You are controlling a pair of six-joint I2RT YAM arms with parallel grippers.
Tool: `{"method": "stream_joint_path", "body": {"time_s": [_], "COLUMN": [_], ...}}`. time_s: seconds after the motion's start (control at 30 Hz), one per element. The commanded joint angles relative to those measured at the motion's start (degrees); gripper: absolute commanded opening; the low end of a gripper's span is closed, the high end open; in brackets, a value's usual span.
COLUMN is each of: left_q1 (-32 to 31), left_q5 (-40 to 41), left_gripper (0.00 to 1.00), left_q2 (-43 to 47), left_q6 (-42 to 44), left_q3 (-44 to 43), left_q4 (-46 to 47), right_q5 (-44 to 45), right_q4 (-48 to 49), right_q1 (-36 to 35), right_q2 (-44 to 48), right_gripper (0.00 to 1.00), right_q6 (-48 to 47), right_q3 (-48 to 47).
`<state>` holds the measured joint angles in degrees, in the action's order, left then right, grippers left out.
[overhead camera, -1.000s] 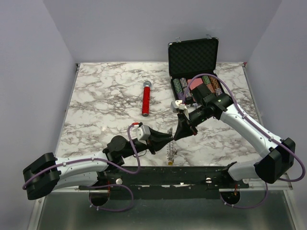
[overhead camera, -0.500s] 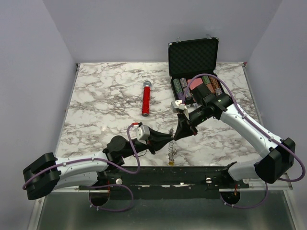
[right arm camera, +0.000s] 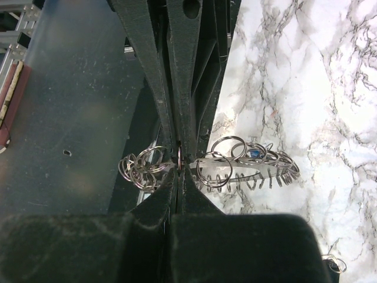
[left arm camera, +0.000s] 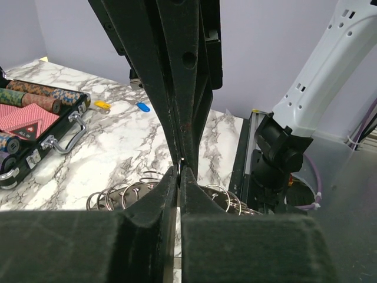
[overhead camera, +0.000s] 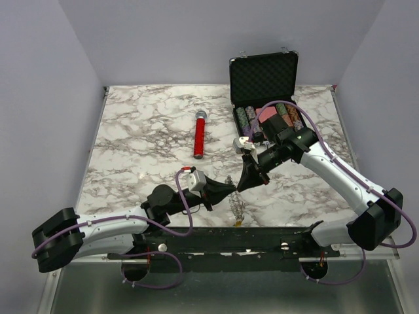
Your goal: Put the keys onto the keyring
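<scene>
Top external view: the two arms meet low in the middle of the marble table (overhead camera: 144, 131). The left gripper (overhead camera: 226, 191) and the right gripper (overhead camera: 243, 185) point at each other, tip to tip. The keyring (overhead camera: 236, 206) sits right under that meeting point as a jagged string of grey rings. It runs down toward the near edge of the table, and its yellow tag (overhead camera: 237, 224) is at the lower end. A red-handled microphone (overhead camera: 199, 134) lies well apart, up and to the left. An open black case (overhead camera: 264, 78) with poker chips (overhead camera: 247, 118) stands at the upper right.

In the left wrist view, the left gripper (left arm camera: 178, 172) rises from the bottom of the frame. Its fingers are nearly together, with only a thin slit between them, and I cannot tell whether they pinch a wire. The right gripper (left arm camera: 181, 154) comes down from the top and meets it tip to tip. The loops of the keyring (left arm camera: 132, 193) show just behind and on both sides of the tips.

In the right wrist view, the right gripper (right arm camera: 179, 172) has its fingers pressed tight together. The keyring (right arm camera: 235, 165) crosses the frame at the height of the tips. One cluster of rings is to the left and a longer row to the right, over the marble. One small ring stands just above the tips, between them and the left gripper (right arm camera: 179, 141). A blue-headed key (right arm camera: 254, 154), as far as the view tells, sits among the right-hand rings.
</scene>
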<state>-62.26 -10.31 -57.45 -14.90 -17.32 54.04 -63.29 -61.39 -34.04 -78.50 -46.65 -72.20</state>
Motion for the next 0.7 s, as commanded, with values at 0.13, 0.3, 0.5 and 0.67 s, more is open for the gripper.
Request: {"method": "stream_joint_path", "body": {"time_s": [0.13,0.3,0.5,0.67], "left_q1": [0.4,0.5,1.3,2.1], "left_q5": [-2.6,-1.2,-1.0,-2.4], "left_gripper": [0.0,0.0,0.0,0.0], "left_q2": [-0.3,0.5,3.6,6.9], "left_q6": [-0.3,-0.9,-2.1,-3.1], "left_q3": [-0.3,0.2,2.6,5.7], "left_q4": [0.7,0.3,2.5,5.3], "right_q5": [-1.5,-1.9,-2.0,-3.7], "right_q4": [-1.0,-0.8,-0.7,-0.1], "right_q1": [0.1,0.1,1.4,5.6], "right_q2": [-0.3,-0.3,1.3,4.8], "right_gripper": [0.0,0.03,0.58,0.63], "right_q6": [-0.9,-0.6,0.0,-0.3], "right_q3": [-2.2,-2.0,-1.9,0.5]}}
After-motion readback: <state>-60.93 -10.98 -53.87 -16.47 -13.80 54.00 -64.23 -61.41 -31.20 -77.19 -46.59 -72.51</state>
